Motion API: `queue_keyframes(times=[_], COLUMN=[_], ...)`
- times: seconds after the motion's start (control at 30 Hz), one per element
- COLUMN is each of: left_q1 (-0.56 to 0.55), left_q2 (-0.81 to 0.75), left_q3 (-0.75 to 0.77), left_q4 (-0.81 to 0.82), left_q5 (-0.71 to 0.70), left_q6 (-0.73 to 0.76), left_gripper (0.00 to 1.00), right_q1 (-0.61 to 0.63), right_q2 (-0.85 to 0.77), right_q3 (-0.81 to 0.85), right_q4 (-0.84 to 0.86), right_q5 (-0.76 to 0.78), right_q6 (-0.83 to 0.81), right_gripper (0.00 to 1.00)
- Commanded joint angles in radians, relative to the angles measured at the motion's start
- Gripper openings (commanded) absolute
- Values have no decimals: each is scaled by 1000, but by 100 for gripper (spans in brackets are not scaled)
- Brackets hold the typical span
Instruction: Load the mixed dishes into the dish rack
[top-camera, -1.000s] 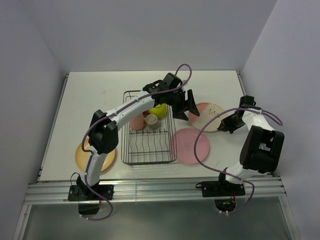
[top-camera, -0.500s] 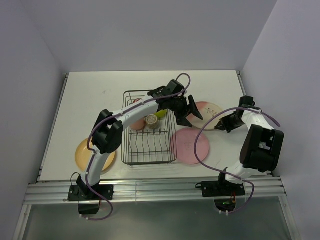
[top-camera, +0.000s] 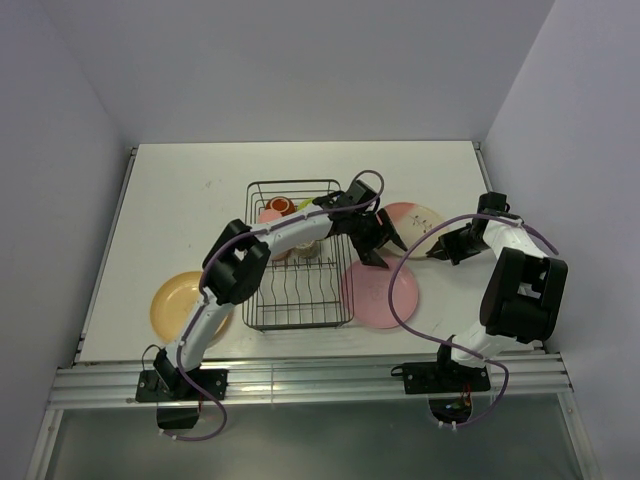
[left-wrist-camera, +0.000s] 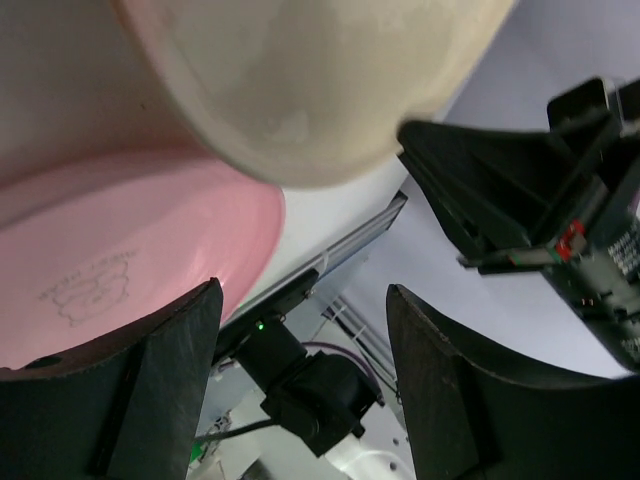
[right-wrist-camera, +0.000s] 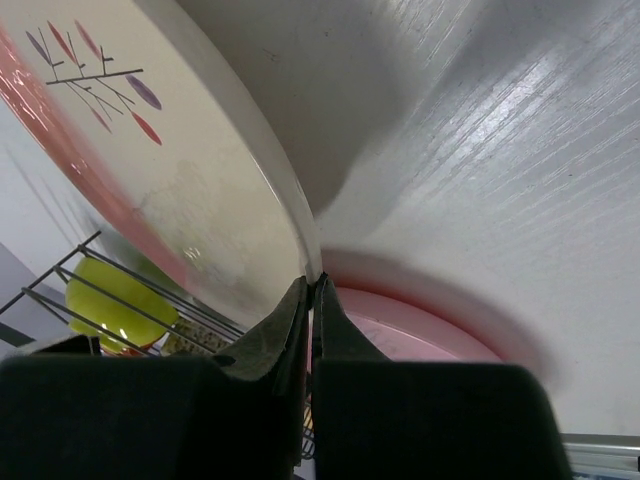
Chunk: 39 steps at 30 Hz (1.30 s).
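Top external view: the right gripper (top-camera: 436, 251) is pinching the rim of the pink-and-cream plate (top-camera: 412, 218), holding it tilted off the table (top-camera: 180, 190) just right of the dish rack (top-camera: 300, 296). The left gripper (top-camera: 383, 248) is hovering beside that plate, fingers spread wide and gripping nothing, with the pink plate (top-camera: 380, 295) just beside it. A yellow-orange plate (top-camera: 178, 305) is lying left of the rack.

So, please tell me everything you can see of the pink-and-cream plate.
The pink-and-cream plate is round, looks plastic, cream with a pink band and a small drawn branch with leaves. It lies right of the dish rack, behind the plain pink plate. It is tilted: the shut right pincer touches its rim with its tips, and that side stands off the table.
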Motion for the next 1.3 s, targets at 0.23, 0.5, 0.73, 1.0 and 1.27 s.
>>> queue_keyframes(times=[0.23, 0.5, 0.73, 1.0, 1.27], left_q1=[0, 2, 2, 2, 2], left_q2=[68, 85, 103, 106, 134], left_q3=[89, 106, 109, 99, 117], left_q4=[101, 130, 156, 170, 186], left_q5=[-63, -74, -73, -80, -82], left_q6=[-85, -127, -147, -150, -146], left_gripper=[72, 71, 71, 71, 71], right_q1=[7, 5, 5, 5, 5], right_q2=[0, 1, -8, -19, -39], right_q3=[47, 46, 26, 37, 11], right_q4=[29, 24, 33, 12, 15], right_q5=[-62, -70, -114, -139, -172], right_q6=[21, 24, 56, 73, 100], right_gripper=[0, 0, 0, 0, 0])
